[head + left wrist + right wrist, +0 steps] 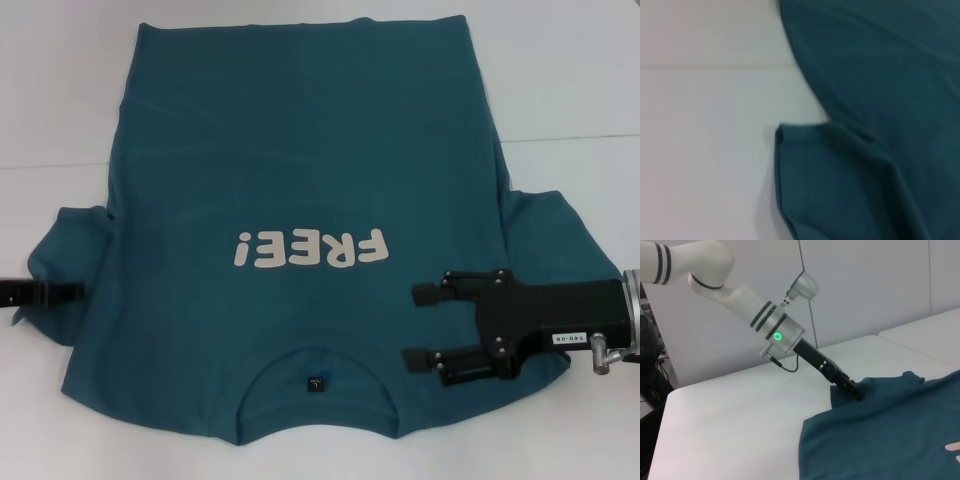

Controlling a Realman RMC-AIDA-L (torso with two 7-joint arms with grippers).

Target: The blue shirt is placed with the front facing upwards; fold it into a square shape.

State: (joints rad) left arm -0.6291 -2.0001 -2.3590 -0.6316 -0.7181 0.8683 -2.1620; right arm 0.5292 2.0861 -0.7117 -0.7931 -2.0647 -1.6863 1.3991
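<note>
The blue shirt [300, 200] lies flat, print side up, across the middle of the white worktop [60, 90], collar toward the near edge. The right end effector [420, 325] hovers over the shirt's right shoulder, fingers spread and empty. The left end effector [856, 391] grips the left sleeve [65, 265] near the worktop's left edge.

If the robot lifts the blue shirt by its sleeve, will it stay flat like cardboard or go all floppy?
Probably floppy. The shirt is thin cloth, and its sleeve already bunches in folds where the left pincer meets it. It looks light for its size, so it should lift easily, drape and drag behind. It shouldn't roll or break, though it may slide on the smooth table.
</note>
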